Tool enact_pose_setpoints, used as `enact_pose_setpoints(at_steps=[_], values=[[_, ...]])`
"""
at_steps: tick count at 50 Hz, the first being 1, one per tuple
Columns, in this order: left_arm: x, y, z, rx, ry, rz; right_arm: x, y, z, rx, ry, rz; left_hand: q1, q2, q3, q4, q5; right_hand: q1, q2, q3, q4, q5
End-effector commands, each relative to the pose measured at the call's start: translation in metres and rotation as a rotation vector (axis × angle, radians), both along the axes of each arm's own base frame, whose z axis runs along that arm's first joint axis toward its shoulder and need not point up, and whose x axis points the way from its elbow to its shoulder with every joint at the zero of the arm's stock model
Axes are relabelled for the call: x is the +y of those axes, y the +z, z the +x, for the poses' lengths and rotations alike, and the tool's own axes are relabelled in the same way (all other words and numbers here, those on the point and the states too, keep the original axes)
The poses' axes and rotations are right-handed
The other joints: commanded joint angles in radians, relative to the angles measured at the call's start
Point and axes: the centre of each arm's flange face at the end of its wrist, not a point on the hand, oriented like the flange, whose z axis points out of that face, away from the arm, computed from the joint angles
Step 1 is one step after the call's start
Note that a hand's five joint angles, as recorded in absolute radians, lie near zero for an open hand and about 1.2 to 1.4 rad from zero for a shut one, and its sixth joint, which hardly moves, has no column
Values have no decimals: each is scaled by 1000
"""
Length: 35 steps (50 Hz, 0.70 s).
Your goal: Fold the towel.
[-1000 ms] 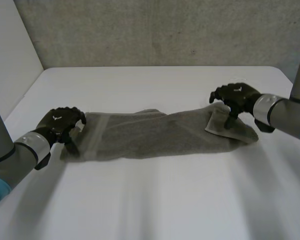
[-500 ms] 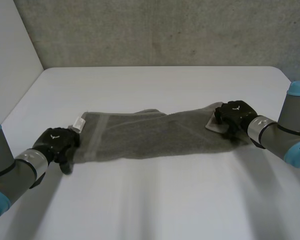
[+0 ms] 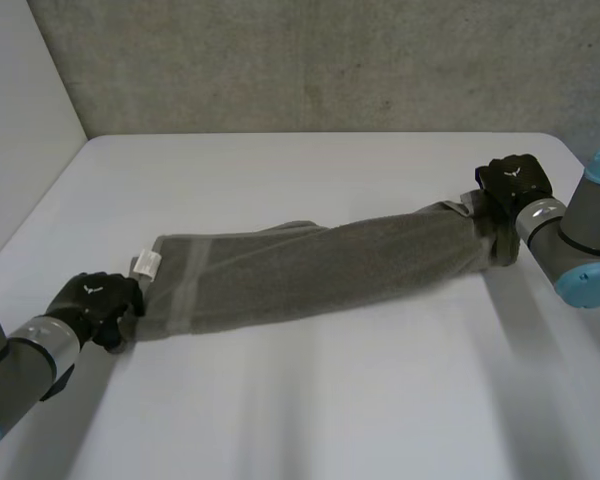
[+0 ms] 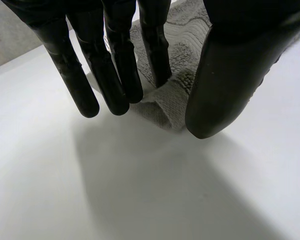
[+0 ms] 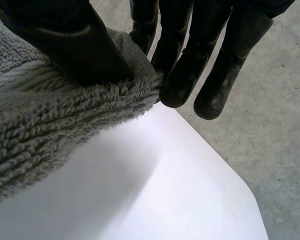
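Note:
The grey towel [image 3: 310,265] lies bunched into a long strip across the white table [image 3: 310,400], pulled taut between my two hands. My left hand [image 3: 95,305] is at its left end, just below a white tag [image 3: 145,265]. In the left wrist view the towel's corner [image 4: 165,102] sits pinched between the thumb [image 4: 235,65] and the fingers [image 4: 115,75]. My right hand [image 3: 510,190] holds the right end, raised a little off the table. There the thumb [image 5: 75,45] presses the towel's edge [image 5: 50,120] against the curled fingers [image 5: 180,75].
A grey concrete wall [image 3: 310,60] runs behind the table's far edge. The table's right edge is close to my right hand, with concrete floor [image 5: 270,125] beyond it. Bare tabletop [image 4: 140,190] lies in front of the towel.
Both hands have closed on the towel's ends. The right hand moved back and right with its end, the left hand came forward and left, and the towel stretched out between them.

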Motion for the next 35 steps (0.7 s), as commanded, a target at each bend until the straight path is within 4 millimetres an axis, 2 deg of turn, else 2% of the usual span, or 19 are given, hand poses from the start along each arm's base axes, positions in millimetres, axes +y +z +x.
enact_pose_setpoints(at_steps=[1, 2, 9, 11, 12, 13, 17, 19, 22, 24, 30, 32, 33, 35], values=[[10, 7, 2, 3, 5, -13, 1, -10, 2, -6, 0, 24, 78, 0, 0, -8, -1, -114, -103, -94, -90, -111], [11, 9, 2, 4, 5, -19, 0, -10, 1, -18, -9, 25, 75, -3, -3, -11, -3, -213, -202, -193, -189, -210], [10, 15, 11, 7, 34, -36, -8, -10, 0, -71, -59, 17, 69, -9, -9, -17, -9, -329, -317, -309, -305, -325], [10, 15, 12, 6, 39, -35, -14, -12, -1, -70, -85, 11, 66, -12, -12, -19, -12, -574, -563, -554, -550, -570], [10, 15, 13, 7, 39, -37, -14, -12, -1, -70, -85, 11, 66, -12, -12, -19, -12, -575, -564, -555, -551, -572], [11, 15, 13, 8, 40, -35, -17, -13, -2, -69, -100, 7, 66, -12, -12, -19, -12, -709, -698, -689, -685, -705], [10, 15, 13, 8, 40, -36, -18, -10, -5, -68, -126, 2, 66, -12, -12, -19, -12, -825, -814, -805, -801, -821], [10, 15, 13, 7, 39, -37, -17, 4, -6, -79, -133, -10, 66, -12, -12, -19, -12, -854, -843, -834, -830, -851], [10, 19, 13, 8, 40, -47, -17, 13, -7, -97, -134, -13, 66, -12, -12, -19, -12, -860, -849, -840, -836, -857], [10, 23, 13, 8, 40, -61, -15, 29, -10, -151, -140, -2, 66, -12, -12, -19, -12, -950, -939, -930, -926, -947], [9, 31, 12, 10, 37, -93, -5, 52, -9, -219, -123, 42, 66, -12, -12, -19, -12, -1039, -1028, -1019, -1015, -1036], [7, 37, 11, 15, 34, -117, 9, 64, -6, -226, -81, 95, 63, -15, -15, -22, -15, -1048, -1037, -1028, -1024, -1045], [7, 37, 11, 15, 34, -117, 9, 64, -6, -226, -81, 95, 63, -15, -15, -22, -15, -1048, -1037, -1028, -1024, -1044], [4, 43, 9, 24, 34, -142, 25, 69, -4, -220, -37, 163, 54, -24, -24, -31, -24, -1013, -1002, -993, -989, -1009]])
